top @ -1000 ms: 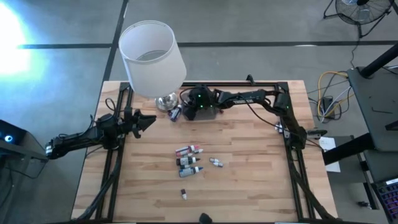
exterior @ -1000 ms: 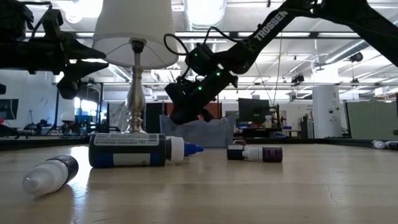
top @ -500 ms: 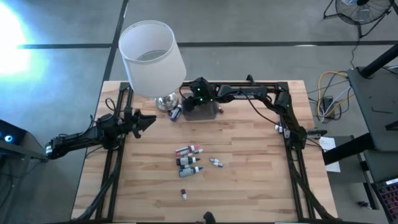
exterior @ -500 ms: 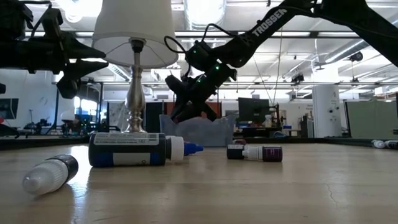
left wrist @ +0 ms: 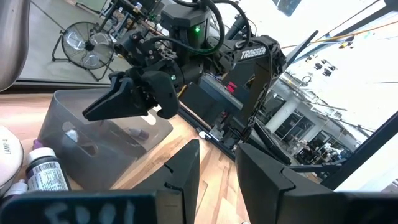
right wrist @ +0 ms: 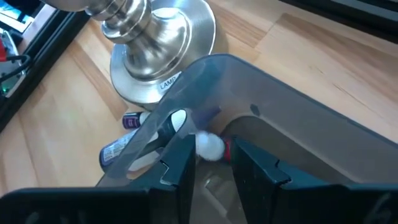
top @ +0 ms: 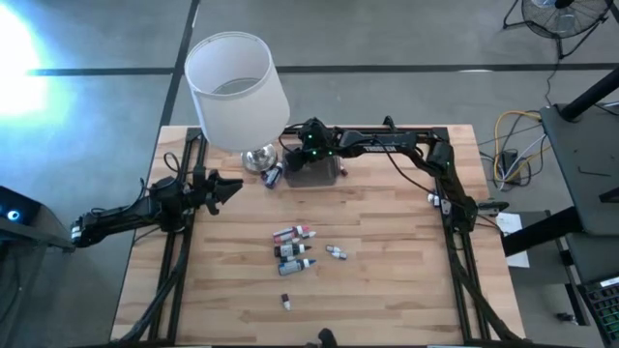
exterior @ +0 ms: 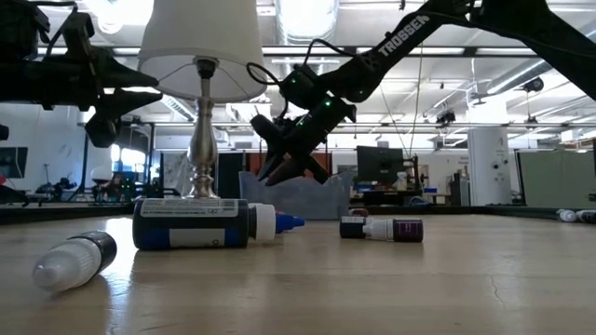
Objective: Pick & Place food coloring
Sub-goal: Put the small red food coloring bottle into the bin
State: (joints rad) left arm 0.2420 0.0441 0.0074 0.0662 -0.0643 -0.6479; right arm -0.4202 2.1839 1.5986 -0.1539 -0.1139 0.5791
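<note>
Right hand (top: 293, 161) has swung over the grey box (top: 324, 174), fingers now parted with nothing between them, a whitish bottle (right wrist: 210, 146) just under them inside, so that drop looks done; left hand (top: 230, 186) waits, fingers slightly apart.

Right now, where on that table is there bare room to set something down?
Free: the wood right of the bottles, toward the right rail, and the near left corner. Crowded: the far edge, where lamp, box and right gripper bunch. Left gripper waits at the left edge.
</note>
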